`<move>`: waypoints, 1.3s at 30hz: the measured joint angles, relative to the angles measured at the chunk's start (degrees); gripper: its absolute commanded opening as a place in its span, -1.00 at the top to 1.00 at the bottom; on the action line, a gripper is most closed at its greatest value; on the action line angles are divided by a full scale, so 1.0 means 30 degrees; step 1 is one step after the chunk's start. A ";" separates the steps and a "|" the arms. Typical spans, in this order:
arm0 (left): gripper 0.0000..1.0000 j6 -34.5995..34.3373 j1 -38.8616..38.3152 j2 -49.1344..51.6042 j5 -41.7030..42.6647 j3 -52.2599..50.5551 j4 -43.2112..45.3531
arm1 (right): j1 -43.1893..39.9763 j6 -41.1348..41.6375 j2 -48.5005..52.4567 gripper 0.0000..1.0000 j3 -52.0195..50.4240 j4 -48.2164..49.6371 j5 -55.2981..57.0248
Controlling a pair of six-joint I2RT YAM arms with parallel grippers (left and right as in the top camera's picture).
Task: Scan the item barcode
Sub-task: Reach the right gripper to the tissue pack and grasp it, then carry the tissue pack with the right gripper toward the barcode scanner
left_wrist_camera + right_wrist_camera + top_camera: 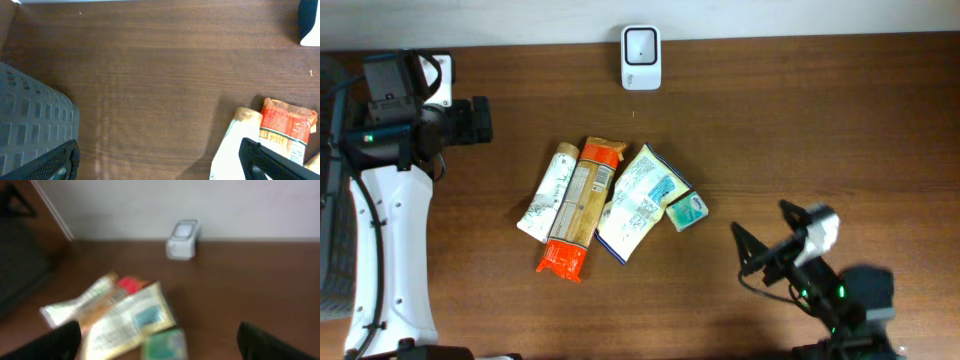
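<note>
A white scanner (640,57) with a dark window stands at the table's far edge. The items lie fanned in the middle: a white tube (548,192), an orange packet (582,205), a white-and-blue pouch (640,200) and a small green packet (686,210). My left gripper (480,120) hangs open at the far left, up-left of the pile and holding nothing. Its wrist view shows the tube (235,145) and the orange packet (287,127) by its right finger (270,160). My right gripper (757,215) stands open and empty to the right of the green packet (165,345), facing the pile and the scanner (182,240).
A grey slotted basket (330,200) stands on the table's left side and also shows in the left wrist view as a basket (30,120). The white wall runs behind the scanner. Bare brown tabletop (820,120) lies to the right of the pile.
</note>
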 measured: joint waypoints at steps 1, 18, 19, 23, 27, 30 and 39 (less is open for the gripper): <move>-0.99 0.0000 0.0000 0.0007 -0.0015 0.0000 0.0109 | 0.0000 0.0284 0.1836 -0.97 0.1392 -0.0889 -0.0648; -0.99 0.0000 0.0000 0.0044 -0.0015 -0.0087 0.0015 | 0.5136 0.8750 2.2855 0.05 0.7861 0.1741 -0.3279; -0.99 0.0000 0.0000 0.0044 -0.0015 -0.0087 0.0007 | 0.5639 0.9522 2.2972 0.03 0.7861 0.1756 -0.2623; -0.99 0.0000 0.0000 0.0044 -0.0015 -0.0087 0.0015 | 0.6390 1.1978 2.3358 -0.06 0.7868 0.1537 -0.0459; -0.99 0.0000 0.0000 0.0044 -0.0007 -0.0087 0.0007 | 0.6390 1.2779 2.4196 -0.22 0.8874 -0.2025 0.0466; -0.99 0.0000 0.0000 0.0044 -0.0015 -0.0087 0.0015 | 0.6353 1.1978 2.4254 -0.29 1.0688 -0.5479 0.2011; -0.99 0.0000 0.0000 0.0044 -0.0007 -0.0087 0.0007 | 0.5042 0.6462 2.4276 -0.30 1.3413 -0.8874 0.3126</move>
